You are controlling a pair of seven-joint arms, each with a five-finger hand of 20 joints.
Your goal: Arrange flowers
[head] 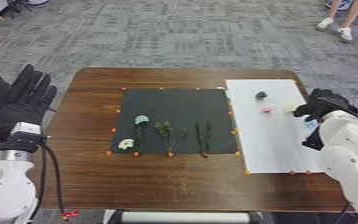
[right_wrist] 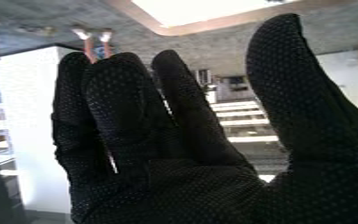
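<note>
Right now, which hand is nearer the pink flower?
Right: the right hand is a little right of the pink flower; the left hand is far left, beyond the edge of the table.

"What's covered in the head view?"

"On the right of the frame, the right arm (head: 342, 131) and right hand (head: 328, 101) hide part of the white sheet (head: 273, 145) and partly cover 1 pale blue thing (head: 310, 124). I can't name it."

"Cut off?"

"The left arm (head: 7, 185), lower left, and 1 white bar (head: 184, 217), bottom edge."

"Those 2 blooms, right of centre?"

"The dark bloom (head: 261, 95) and pink bloom (head: 266, 109): petals too small to tell."

"And the right wrist view?"

"The right hand's glove is cut off by the edge; the pale stripes (right_wrist: 242, 113) behind are blurred."
</note>
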